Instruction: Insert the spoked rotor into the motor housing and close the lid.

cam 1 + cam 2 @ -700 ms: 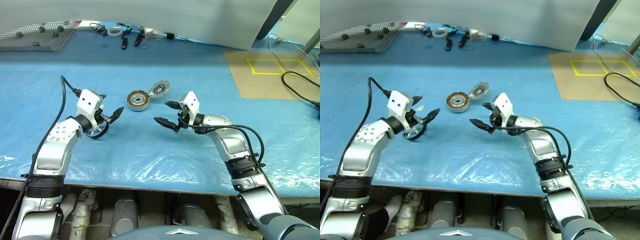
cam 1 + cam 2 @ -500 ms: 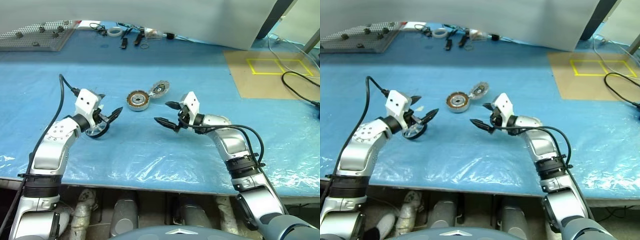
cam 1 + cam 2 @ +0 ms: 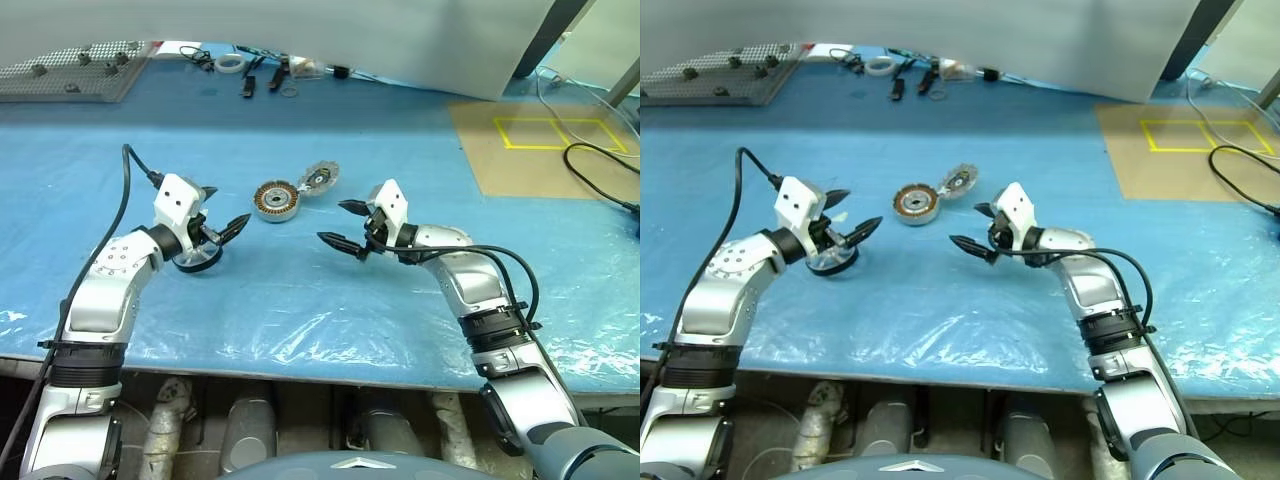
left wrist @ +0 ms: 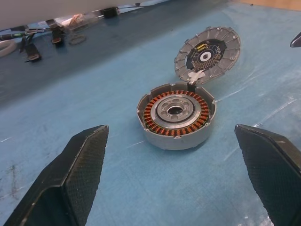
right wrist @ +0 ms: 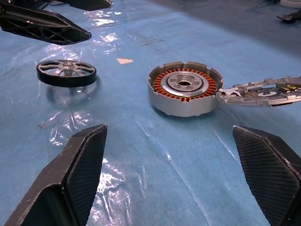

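The motor housing [image 3: 276,199], a round metal ring with copper windings, sits mid-table on the blue sheet. The lid [image 3: 320,178] rests tilted against its far right edge, inner face showing [image 4: 208,49]. The spoked rotor [image 5: 67,72] lies flat to the housing's left, just below my left gripper [image 3: 225,208]. That gripper hovers over it, open and holding nothing. My right gripper [image 3: 335,222] is open and empty too, a little to the right of the housing and nearer to me, pointing left toward it.
A perforated board [image 3: 70,70] with small parts lies at the back left. A tape roll [image 3: 230,62] and small tools [image 3: 270,75] line the back edge. A brown mat [image 3: 540,140] with a yellow square and a black cable [image 3: 600,160] are at the right.
The left gripper has stayed at the same height over the rotor and the right gripper has edged a little to the right. Both stay open. Housing and lid have not moved, but the rotor has tipped from tilted to flat.
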Robot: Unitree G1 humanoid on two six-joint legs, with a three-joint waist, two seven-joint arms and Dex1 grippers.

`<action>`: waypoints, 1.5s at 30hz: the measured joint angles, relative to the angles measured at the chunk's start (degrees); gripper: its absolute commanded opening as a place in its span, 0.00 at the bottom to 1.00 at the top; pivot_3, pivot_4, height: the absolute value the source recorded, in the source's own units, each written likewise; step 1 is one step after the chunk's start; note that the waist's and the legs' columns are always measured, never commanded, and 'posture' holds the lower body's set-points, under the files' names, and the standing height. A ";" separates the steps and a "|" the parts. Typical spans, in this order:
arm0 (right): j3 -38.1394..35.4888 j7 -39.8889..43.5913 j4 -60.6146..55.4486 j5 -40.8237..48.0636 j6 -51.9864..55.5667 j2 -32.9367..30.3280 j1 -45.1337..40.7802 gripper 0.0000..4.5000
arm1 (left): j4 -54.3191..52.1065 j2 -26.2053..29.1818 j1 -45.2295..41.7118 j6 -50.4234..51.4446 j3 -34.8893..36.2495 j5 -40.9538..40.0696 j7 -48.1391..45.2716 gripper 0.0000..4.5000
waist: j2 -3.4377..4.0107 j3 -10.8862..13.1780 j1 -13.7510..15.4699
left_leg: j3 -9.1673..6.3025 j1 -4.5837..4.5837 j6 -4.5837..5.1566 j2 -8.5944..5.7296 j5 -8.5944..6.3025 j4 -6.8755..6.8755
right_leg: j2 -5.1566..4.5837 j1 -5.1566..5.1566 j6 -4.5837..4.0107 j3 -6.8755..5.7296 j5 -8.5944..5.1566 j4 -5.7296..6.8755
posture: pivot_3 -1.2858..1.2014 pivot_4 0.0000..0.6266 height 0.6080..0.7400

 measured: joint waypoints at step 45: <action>9.61 9.76 36.46 -9.82 -1.78 7.83 -41.16 0.99 | 8.91 -0.43 -1.91 -6.17 -0.27 -0.99 -4.88 1.00 | 0.01 0.01 -0.10 | 0.00 -0.39 -0.15 0.02 0.10 0.06 | -0.02 -0.40 -0.04 -0.09 0.01 0.22 | 0.52 0.24 1.00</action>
